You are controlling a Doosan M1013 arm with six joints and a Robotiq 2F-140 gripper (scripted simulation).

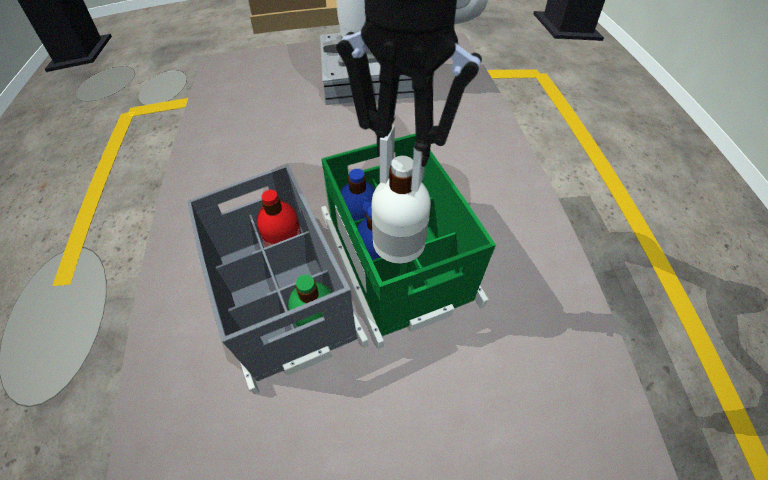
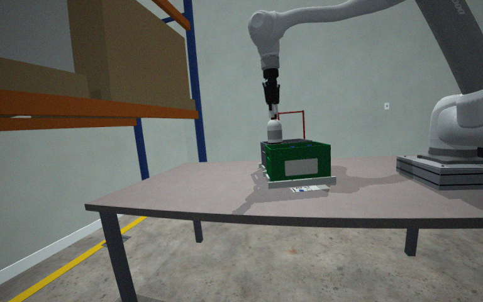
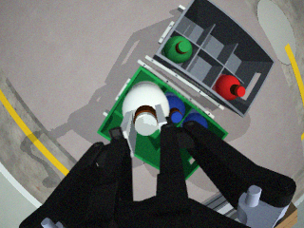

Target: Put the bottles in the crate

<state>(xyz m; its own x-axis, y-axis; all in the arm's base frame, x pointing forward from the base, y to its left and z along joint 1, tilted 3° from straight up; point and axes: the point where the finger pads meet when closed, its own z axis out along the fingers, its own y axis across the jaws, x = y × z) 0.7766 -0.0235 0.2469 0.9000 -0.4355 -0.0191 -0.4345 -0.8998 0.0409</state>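
Observation:
My gripper [image 1: 401, 180] [image 2: 273, 116] [image 3: 145, 118] is shut on the neck of a white bottle [image 1: 400, 212] [image 2: 274, 132] [image 3: 142, 97] with a grey band. The bottle hangs upright above the green crate [image 1: 396, 308] [image 2: 277, 162] [image 3: 111, 126], over its front end in the top view. Two blue bottles [image 1: 356, 199] [image 3: 175, 104] stand in the green crate's left row. The grey crate [image 1: 243, 350] [image 2: 263, 153] [image 3: 256, 95] holds a red bottle [image 1: 277, 222] [image 3: 226, 87] and a green bottle [image 1: 306, 284] [image 3: 175, 49]. The pick list [image 2: 322, 187] lies beside the green crate; its lines are too small to read.
White locating strips [image 1: 431, 317] [image 2: 302, 182] sit around both crates, which stand close side by side. Thin dividers [image 1: 265, 257] split the grey crate into cells. The arm's base plate [image 1: 368, 90] [image 2: 438, 174] is behind the crates in the top view. A shelf rack [image 2: 192, 78] stands at left in the exterior view.

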